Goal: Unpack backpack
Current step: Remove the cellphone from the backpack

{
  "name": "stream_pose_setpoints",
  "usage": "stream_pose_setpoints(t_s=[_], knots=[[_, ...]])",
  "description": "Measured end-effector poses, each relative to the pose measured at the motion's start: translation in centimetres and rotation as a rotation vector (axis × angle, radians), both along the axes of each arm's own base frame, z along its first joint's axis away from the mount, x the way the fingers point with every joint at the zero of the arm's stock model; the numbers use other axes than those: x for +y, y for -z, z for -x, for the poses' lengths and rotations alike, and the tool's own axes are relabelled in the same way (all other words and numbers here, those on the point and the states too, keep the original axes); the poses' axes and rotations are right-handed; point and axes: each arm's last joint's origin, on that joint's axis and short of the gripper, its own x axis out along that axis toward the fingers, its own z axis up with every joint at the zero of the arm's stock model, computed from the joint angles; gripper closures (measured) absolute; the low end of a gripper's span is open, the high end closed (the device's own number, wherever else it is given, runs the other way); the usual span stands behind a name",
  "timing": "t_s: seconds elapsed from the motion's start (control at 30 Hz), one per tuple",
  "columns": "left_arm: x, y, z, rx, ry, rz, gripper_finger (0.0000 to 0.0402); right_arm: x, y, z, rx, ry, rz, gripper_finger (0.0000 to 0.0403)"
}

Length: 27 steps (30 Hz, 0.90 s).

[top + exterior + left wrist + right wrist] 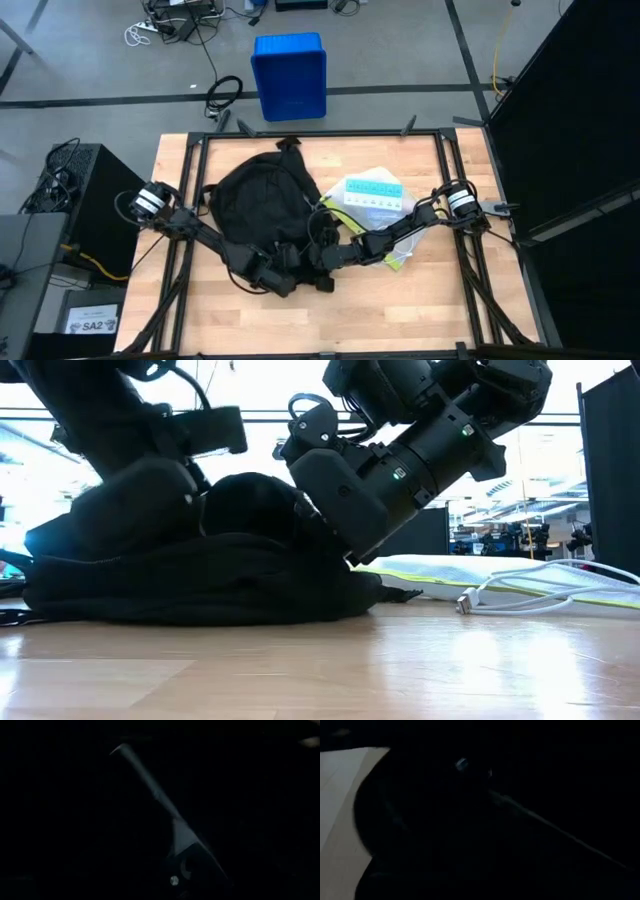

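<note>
Backpack [255, 205] lies slumped on the desk [400, 310]; I have both arms at its near edge, left end effector [272, 280] spread wide to part the fabric, right end effector [322, 258] closed, seemingly pinching it.

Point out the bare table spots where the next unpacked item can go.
Bare wood runs along the near table edge, below both arms. The far right corner is open too. Crowded: the middle, with backpack, packet and white cable.
</note>
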Motion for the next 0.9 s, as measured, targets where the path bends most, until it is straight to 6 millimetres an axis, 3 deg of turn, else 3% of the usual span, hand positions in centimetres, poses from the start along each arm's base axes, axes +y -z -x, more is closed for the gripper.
stream_pose_setpoints(t_s=[0.47, 0.77, 0.9], knots=[[0.6, 0.2, 0.8, 0.044, -0.060, -0.062, 0.0117, 0.0, 0.0, 0.0, 0.000, -0.001, -0.001, 0.0400], [0.4, 0.7, 0.6, 0.074, -0.033, -0.001, 0.0117, 0.1, 0.0, 0.0, 0.005, -0.008, -0.005, 0.0401], [0.7, -0.1, 1.1, 0.091, -0.042, -0.034, 0.0117, 0.1, 0.0, 0.0, 0.004, -0.008, -0.006, 0.0399]])
